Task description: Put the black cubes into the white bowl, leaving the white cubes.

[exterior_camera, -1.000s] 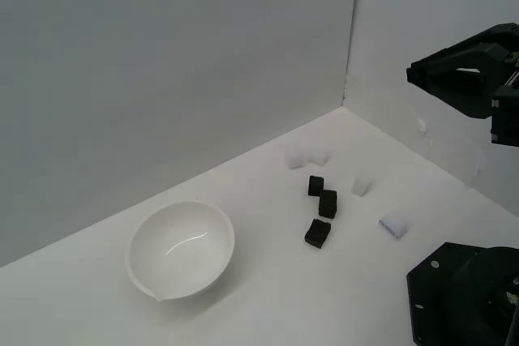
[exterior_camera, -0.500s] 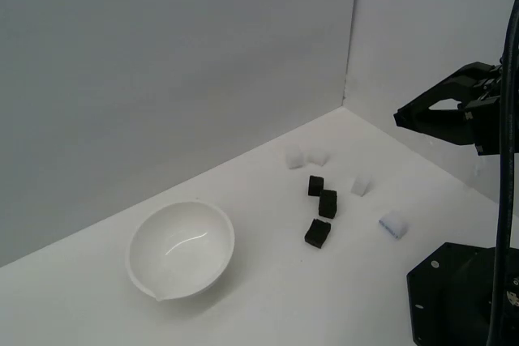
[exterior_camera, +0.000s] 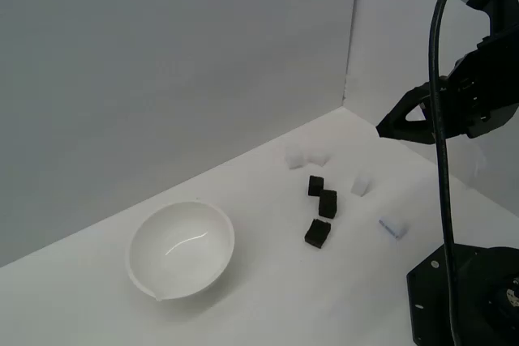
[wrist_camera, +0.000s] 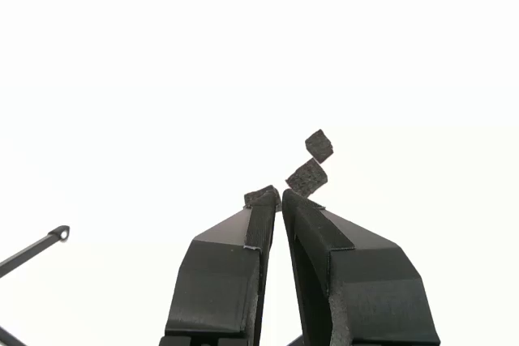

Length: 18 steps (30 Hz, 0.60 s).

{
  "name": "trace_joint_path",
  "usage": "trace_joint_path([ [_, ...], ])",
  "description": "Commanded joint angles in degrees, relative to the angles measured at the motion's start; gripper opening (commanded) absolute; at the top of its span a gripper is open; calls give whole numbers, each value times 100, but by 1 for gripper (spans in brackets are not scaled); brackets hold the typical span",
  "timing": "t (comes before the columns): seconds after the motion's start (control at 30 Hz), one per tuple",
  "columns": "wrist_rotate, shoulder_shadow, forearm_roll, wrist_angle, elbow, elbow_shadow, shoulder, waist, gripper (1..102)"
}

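Three black cubes (exterior_camera: 315,185) (exterior_camera: 328,202) (exterior_camera: 317,232) lie close together on the white surface, right of the white bowl (exterior_camera: 181,249), which stands empty. White cubes (exterior_camera: 293,155) (exterior_camera: 318,155) (exterior_camera: 360,185) (exterior_camera: 392,227) lie scattered around them. My gripper (exterior_camera: 383,130) hangs in the air to the exterior view's right of the cubes, touching none. In the wrist view the gripper (wrist_camera: 280,197) is shut with nothing between its fingers, and the black cubes (wrist_camera: 319,146) (wrist_camera: 306,177) (wrist_camera: 261,195) show just beyond its tips.
Two grey walls meet in a corner (exterior_camera: 347,79) behind the cubes. The arm's black base (exterior_camera: 462,297) fills the exterior view's lower right, and a black cable (exterior_camera: 440,103) hangs down in front of the arm.
The arm has swung toward the exterior view's left and lower, bringing the gripper's tip closer to the cubes. A cable has come into view. Cubes and bowl have not moved.
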Motion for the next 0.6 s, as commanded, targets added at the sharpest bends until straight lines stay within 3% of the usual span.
trace_joint_path([
  [0.0,53,-35,114,-220,62,44,-26,105,1],
  [0.13,-70,-70,870,-352,149,123,-53,70,1],
  [0.27,-281,-237,1380,-404,246,229,-211,-114,1],
  [0.33,-316,-352,1468,-404,308,281,-334,-211,1],
  [0.57,-360,-1116,1441,-404,325,308,-1090,-466,1],
])
